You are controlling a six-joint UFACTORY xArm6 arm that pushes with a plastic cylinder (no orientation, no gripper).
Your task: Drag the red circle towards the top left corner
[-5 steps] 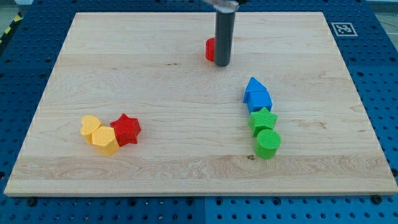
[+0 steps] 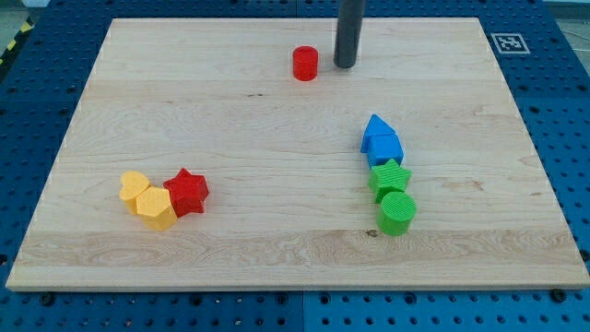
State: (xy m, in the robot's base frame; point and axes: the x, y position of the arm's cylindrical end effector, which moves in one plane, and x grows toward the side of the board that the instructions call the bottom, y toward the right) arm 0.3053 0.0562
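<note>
Tip [image 2: 345,65]: bare rod end holding nothing, stood just right of red circle [image 2: 305,64], apart, near board's [image 2: 230,111] top edge. Red star [image 2: 188,192] touched yellow blocks [image 2: 147,198] lower left. Blue blocks [image 2: 381,141], green star [image 2: 390,177], green circle [image 2: 397,212] lined right.

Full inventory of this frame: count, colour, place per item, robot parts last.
red circle: 1, red, near the view's top, middle
red star: 1, red, lower left, touching the yellow pair
yellow blocks: 2, yellow, lower left, shapes unclear
blue blocks: 2, blue, right of centre, stacked in a row with the greens
green star: 1, green, below the blues
green circle: 1, green, below the green star
wooden board: 1, light wood
marker tag: 1, black-white, off the board's top right corner
my tip: 1, dark rod, just right of the red circle, small gap
</note>
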